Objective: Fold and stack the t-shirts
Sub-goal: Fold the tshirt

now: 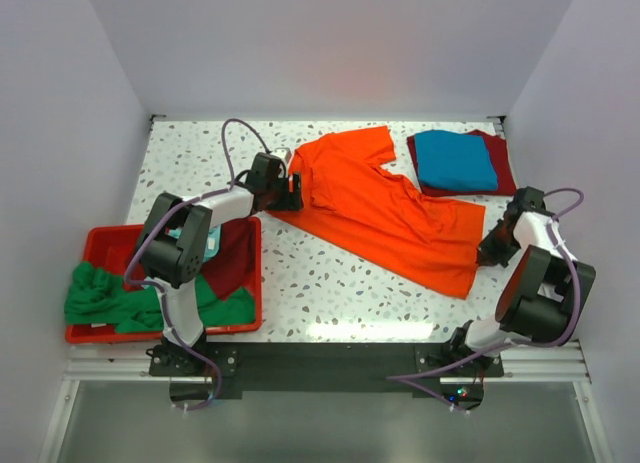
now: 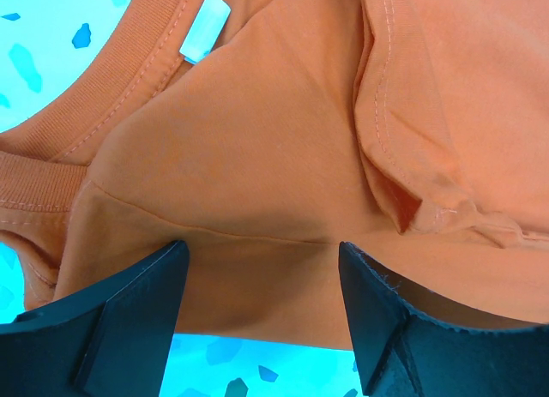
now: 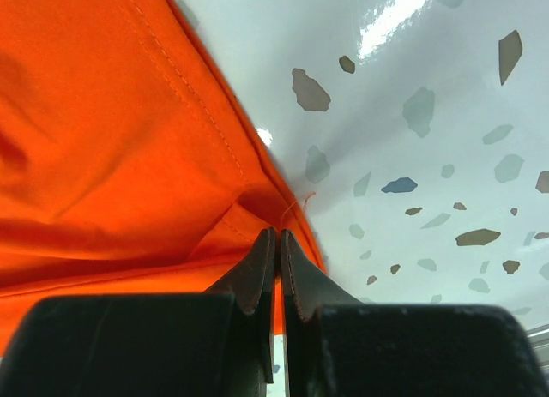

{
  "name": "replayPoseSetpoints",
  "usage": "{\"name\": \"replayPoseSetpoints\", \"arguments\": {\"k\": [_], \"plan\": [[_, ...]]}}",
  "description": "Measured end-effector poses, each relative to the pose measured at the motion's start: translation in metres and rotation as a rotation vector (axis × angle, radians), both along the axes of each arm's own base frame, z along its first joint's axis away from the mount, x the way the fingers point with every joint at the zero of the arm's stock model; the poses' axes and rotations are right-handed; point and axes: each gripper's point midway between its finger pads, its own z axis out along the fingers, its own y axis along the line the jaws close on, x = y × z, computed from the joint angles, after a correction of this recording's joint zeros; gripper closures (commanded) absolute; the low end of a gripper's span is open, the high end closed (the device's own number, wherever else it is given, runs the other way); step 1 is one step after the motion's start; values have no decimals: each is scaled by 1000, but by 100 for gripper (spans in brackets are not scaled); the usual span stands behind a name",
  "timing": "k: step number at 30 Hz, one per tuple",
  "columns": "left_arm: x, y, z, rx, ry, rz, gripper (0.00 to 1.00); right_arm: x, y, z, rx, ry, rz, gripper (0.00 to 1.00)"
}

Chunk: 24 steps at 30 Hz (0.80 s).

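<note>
On the speckled table [image 1: 300,283], the orange t-shirt [image 1: 390,218] is lying spread diagonally across the middle. The left gripper [image 2: 262,260] is sitting at the collar end, jaws spread wide over the cloth below the neck label [image 2: 204,27]. The right gripper [image 3: 279,236] is pinching the hem corner, fingers pressed together. The blue t-shirt [image 1: 455,161] is lying folded on the dark red t-shirt [image 1: 503,168] at the far right

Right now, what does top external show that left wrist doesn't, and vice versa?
Top external only: red rectangular plastic bin holding a green cloth t-shirt; folded blue t-shirt stacked on a dark red t-shirt. Left wrist only: pale neck label inside the collar. Both: bright orange cloth t-shirt, speckled table, open left fingers.
</note>
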Motion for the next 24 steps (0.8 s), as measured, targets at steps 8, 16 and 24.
{"name": "replayPoseSetpoints", "arguments": {"k": [8, 16, 24], "plan": [[-7, -1, 0, 18, 17, -8, 23, -1, -2, -7, 3, 30, -10, 79], [-22, -6, 21, 47, 30, -22, 22, 3, -8, 20, -106, -8, -27, 37], [-16, -42, 69, -18, -63, -67, 25, 46, 72, 74, -109, -256, 193, 36]]}}
